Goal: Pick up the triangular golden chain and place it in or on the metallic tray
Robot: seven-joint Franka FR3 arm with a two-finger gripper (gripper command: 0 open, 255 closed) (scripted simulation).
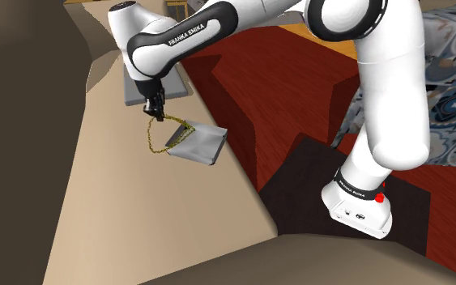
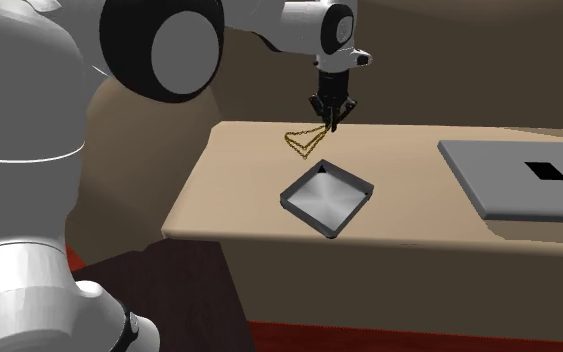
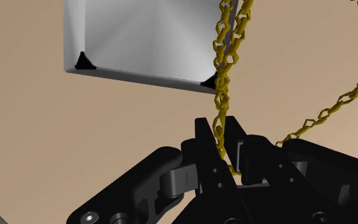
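The gripper (image 2: 329, 125) is clamped on the chain (image 2: 307, 143), which dangles just beside a corner of the tray (image 2: 304, 216), so pickup looks done and only placing remains.

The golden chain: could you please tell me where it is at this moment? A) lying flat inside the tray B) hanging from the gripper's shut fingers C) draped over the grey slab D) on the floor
B: the wrist view shows the chain clasped in the gripper and dangling near the tray.
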